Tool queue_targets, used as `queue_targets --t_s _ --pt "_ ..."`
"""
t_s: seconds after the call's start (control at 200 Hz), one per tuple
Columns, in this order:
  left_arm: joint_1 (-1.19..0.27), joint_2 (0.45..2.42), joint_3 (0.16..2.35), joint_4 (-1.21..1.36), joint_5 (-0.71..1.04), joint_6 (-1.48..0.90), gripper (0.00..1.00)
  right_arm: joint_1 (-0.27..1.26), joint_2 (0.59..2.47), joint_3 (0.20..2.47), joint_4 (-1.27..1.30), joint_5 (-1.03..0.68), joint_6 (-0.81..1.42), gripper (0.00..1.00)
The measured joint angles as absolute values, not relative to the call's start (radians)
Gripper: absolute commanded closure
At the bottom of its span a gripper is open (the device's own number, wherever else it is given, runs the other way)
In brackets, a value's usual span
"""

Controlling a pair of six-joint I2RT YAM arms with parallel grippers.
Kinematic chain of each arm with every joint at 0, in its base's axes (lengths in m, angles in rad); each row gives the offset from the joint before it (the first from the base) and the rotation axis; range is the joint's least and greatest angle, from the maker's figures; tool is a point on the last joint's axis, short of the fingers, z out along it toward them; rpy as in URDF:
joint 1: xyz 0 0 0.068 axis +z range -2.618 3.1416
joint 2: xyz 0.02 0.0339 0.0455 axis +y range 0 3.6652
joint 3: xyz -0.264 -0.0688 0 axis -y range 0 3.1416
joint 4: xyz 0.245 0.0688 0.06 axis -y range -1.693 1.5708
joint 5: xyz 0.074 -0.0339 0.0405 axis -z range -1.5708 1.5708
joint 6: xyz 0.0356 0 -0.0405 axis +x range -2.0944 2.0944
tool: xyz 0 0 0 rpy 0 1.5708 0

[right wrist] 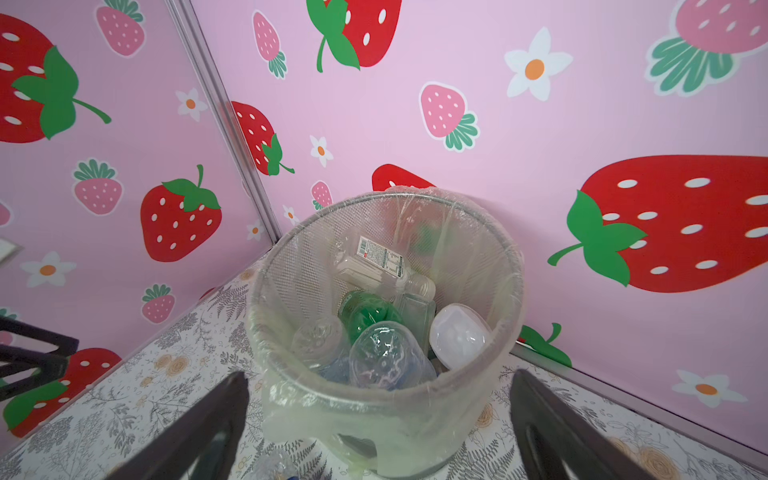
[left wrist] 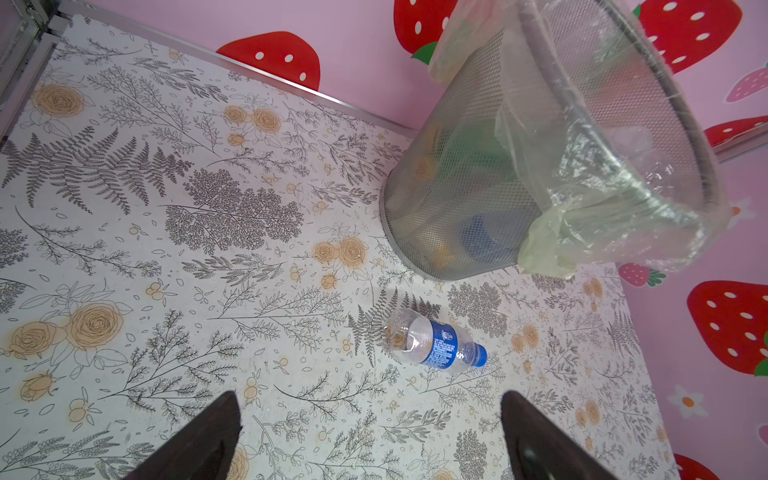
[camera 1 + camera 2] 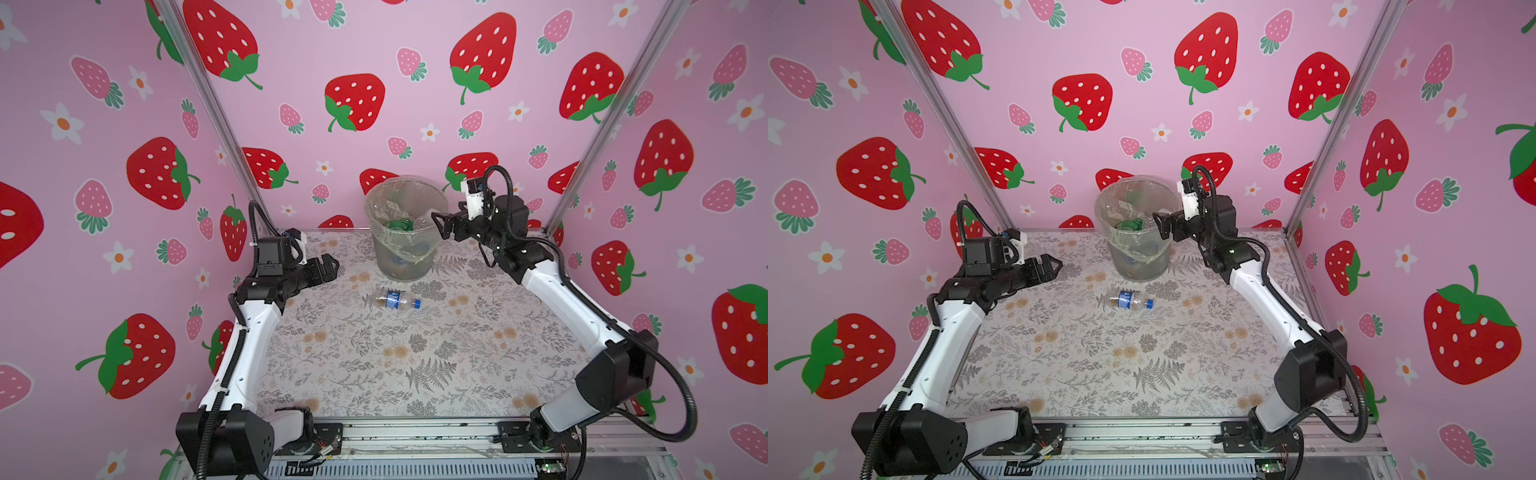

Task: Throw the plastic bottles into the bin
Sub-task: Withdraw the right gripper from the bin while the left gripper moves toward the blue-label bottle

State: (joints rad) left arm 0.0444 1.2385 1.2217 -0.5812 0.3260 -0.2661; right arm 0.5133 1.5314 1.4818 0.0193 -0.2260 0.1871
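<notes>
The bin (image 3: 401,266) (image 3: 1138,266), a grey mesh wastebasket lined with a clear bag, stands at the back middle of the table. Several plastic bottles lie inside it, among them a green one (image 1: 365,309), a clear one (image 1: 386,357) and a white-labelled one (image 1: 380,259). One clear bottle with a blue label and cap (image 3: 392,300) (image 3: 1127,300) (image 2: 436,343) lies on its side on the table just in front of the bin. My right gripper (image 3: 438,226) (image 1: 379,376) hangs open and empty at the bin's right rim. My left gripper (image 3: 332,266) (image 2: 370,399) is open and empty, left of the bottle.
Pink strawberry-patterned walls close in the back and both sides, with aluminium posts (image 3: 590,141) in the back corners. The floral table surface (image 3: 374,365) stretches from the bottle to the front rail (image 3: 415,432), where both arm bases are mounted.
</notes>
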Motion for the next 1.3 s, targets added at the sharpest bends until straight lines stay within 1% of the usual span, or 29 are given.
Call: queue_targets --t_s 0.15,0.485,0.71,1.07,1.301 --pt "0.046 1.238 1.222 -0.581 0.326 -0.266 0.01 0.513 1.417 1.354 0.029 -0.214 0.189 0.01" --pt "0.046 1.239 1.221 -0.581 0.311 -0.300 0.01 0.513 1.287 1.162 0.006 -0.185 0.192 0.01" --pt "0.047 1.251 1.222 -0.595 0.238 -0.337 0.01 0.513 1.205 1.061 -0.002 -0.164 0.219 0.01" --pt "0.049 1.245 1.203 -0.596 0.069 -0.410 0.01 0.513 1.105 0.910 -0.016 -0.102 0.266 0.01" --pt "0.049 1.242 1.178 -0.588 0.037 -0.479 0.01 0.513 1.060 0.813 -0.030 -0.056 0.266 0.01"
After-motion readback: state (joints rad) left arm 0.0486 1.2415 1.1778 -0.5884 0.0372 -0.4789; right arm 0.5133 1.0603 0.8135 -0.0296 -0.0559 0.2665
